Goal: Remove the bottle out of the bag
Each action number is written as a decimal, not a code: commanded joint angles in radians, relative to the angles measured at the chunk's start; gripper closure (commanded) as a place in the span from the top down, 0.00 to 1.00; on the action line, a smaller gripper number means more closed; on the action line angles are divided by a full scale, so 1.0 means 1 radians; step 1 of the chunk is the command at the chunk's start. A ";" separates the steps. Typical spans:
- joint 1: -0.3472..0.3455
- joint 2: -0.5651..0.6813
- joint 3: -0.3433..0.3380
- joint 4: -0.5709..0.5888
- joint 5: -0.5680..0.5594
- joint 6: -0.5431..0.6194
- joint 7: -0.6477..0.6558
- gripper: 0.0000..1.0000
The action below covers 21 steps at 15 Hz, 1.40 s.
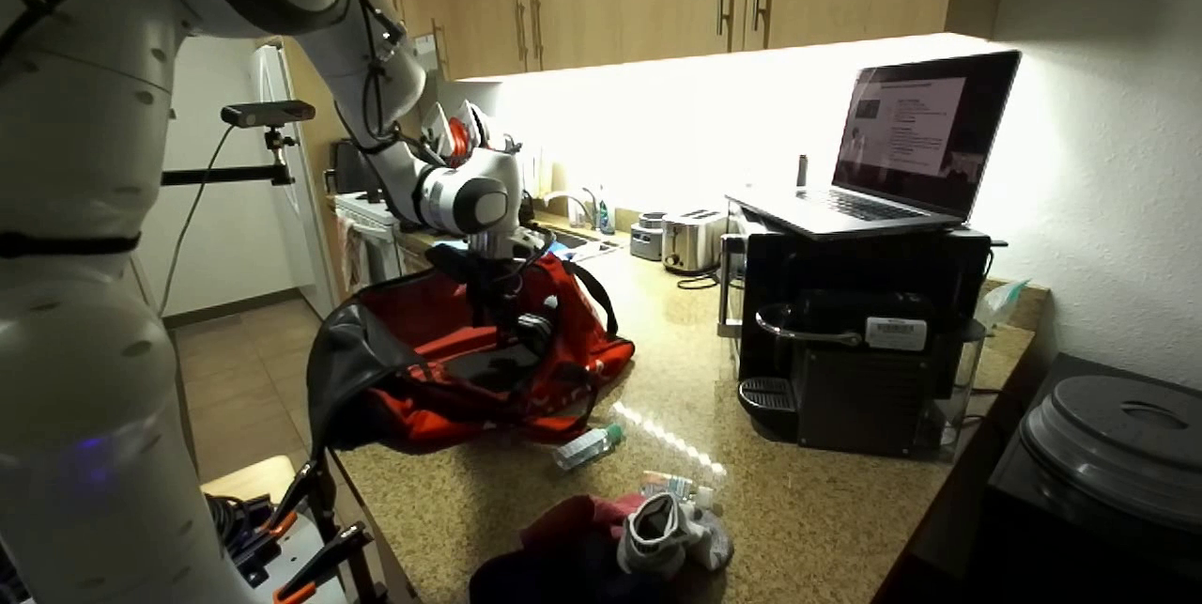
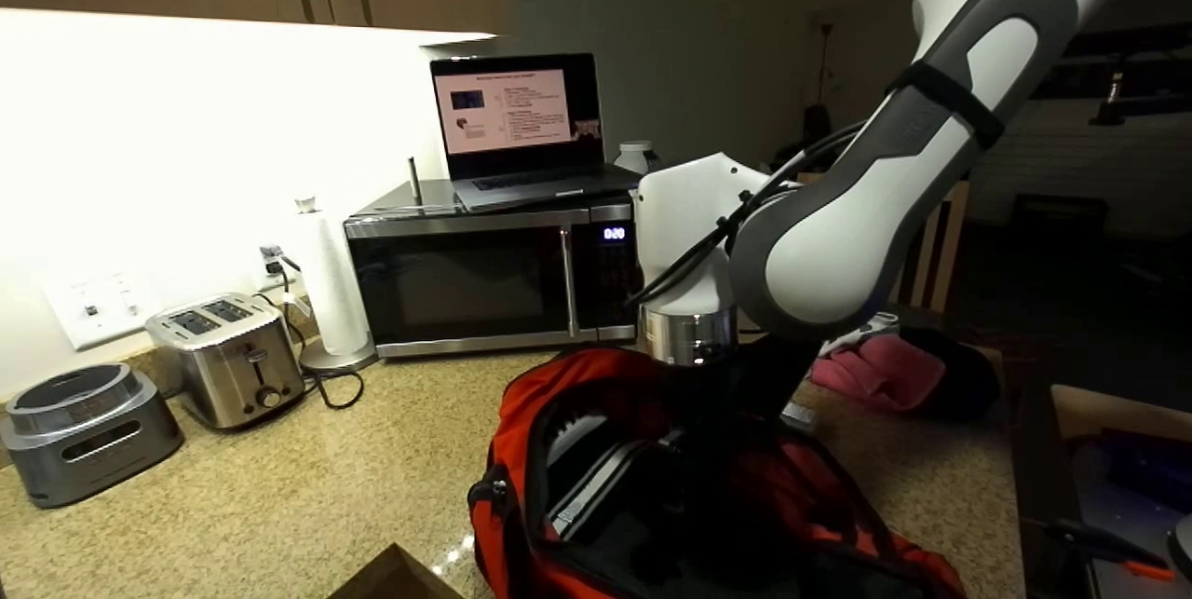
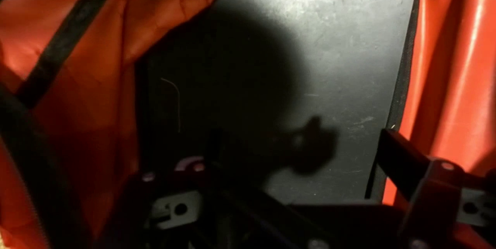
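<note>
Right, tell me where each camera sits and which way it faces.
In an exterior view: stands beside the arm, looking along the counter past the red bag; most of the arm shows.
In an exterior view: sits above counter height, looking across the bag toward the microwave; forearm and wrist show.
Wrist view: rides on the wrist, facing into the bag; the open pincer shows.
Both exterior views share the bag, laptop and toaster.
</note>
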 commanded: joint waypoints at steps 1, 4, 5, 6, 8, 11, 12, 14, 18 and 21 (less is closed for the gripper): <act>-0.018 -0.109 -0.006 -0.080 0.045 -0.034 -0.028 1.00; -0.033 -0.158 -0.018 -0.116 0.053 -0.028 -0.022 1.00; -0.039 -0.174 -0.023 -0.129 0.057 -0.025 -0.021 1.00; -0.046 -0.189 -0.028 -0.143 0.063 -0.021 -0.021 1.00; -0.059 -0.222 -0.040 -0.176 0.075 -0.013 -0.012 1.00; -0.082 -0.273 -0.057 -0.227 0.094 -0.012 -0.003 1.00; -0.089 -0.289 -0.062 -0.242 0.098 -0.012 0.000 1.00; -0.107 -0.324 -0.074 -0.274 0.113 -0.015 0.000 1.00; -0.125 -0.405 -0.085 -0.330 0.122 -0.028 0.048 1.00; -0.147 -0.443 -0.097 -0.358 0.119 -0.027 0.068 1.00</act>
